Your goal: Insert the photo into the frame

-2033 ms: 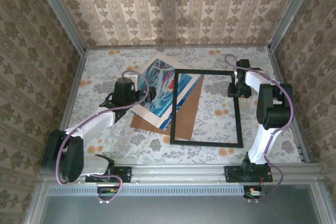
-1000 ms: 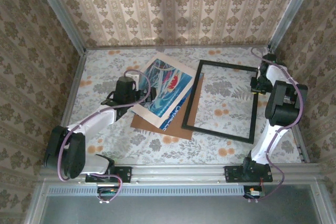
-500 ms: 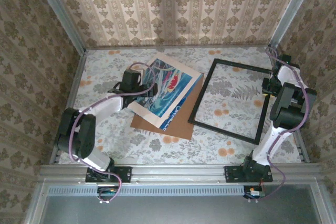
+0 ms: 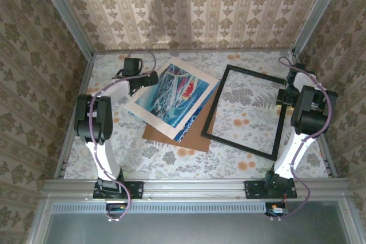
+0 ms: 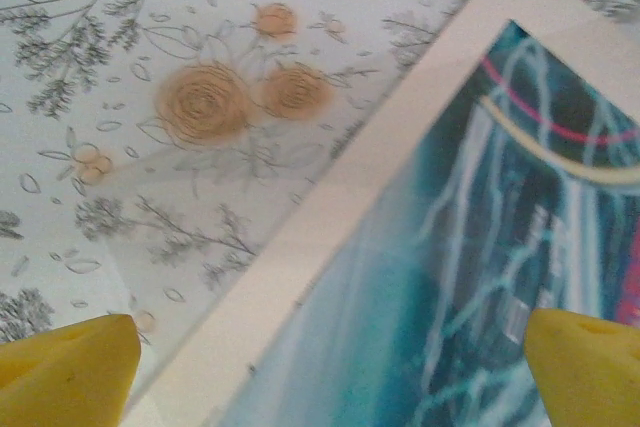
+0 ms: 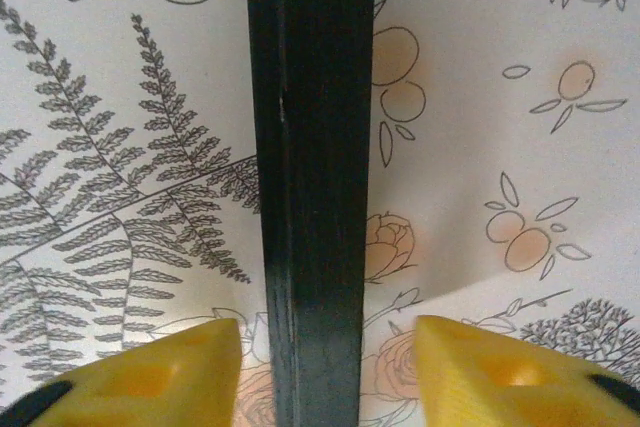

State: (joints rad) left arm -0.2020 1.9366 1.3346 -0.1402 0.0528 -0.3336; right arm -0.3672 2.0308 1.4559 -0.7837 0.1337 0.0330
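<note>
The frame [image 6: 312, 147] has been dragged off the photo [image 4: 171, 95] and released; the right end effector [image 6: 328, 347] and left end effector [image 5: 328, 362] are spread.

Seen from my remote desk: the photo [image 4: 171, 92] swirls blue, white and teal, red-accented, within a cream border. The frame [image 4: 215, 100] is black, the backing board [image 4: 200, 121] brown. The counter [image 4: 143, 152] cloth shows grey ferns and orange blossoms on white.

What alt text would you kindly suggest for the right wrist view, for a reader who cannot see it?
A black bar of the frame runs straight up the middle, between the yellow fingertips of the right gripper, which stand apart from it on each side. Beneath lies a pale tablecloth printed with ferns and flowers.
</note>
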